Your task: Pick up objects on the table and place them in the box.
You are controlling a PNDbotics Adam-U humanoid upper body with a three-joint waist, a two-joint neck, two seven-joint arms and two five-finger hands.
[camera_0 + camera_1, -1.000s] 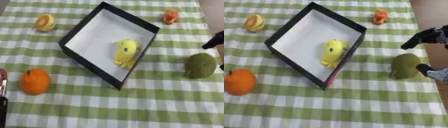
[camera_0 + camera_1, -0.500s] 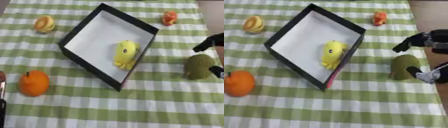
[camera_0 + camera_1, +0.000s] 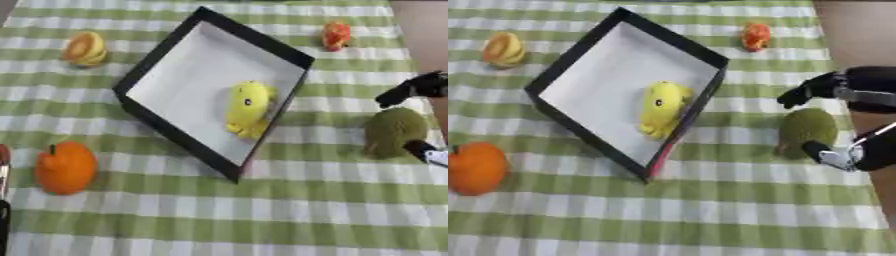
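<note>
Straddling the green fruit (image 3: 805, 131) near the tabletop's right edge, the right hand (image 3: 859, 120) stays spread, ungrasped, ready to close and carry it to the box (image 3: 562, 72).

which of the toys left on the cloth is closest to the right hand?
The green round fruit, between the right hand's fingers and thumb. The orange, yellow fruit and red toy lie farther off.

Tabletop test setup, green-and-white checked cloth (image 3: 262, 220), toy fruit (image 3: 66, 167), open black box (image 3: 166, 127)

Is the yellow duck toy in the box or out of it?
In: the yellow duck toy lies on the white floor of the black box, against its right wall.
</note>
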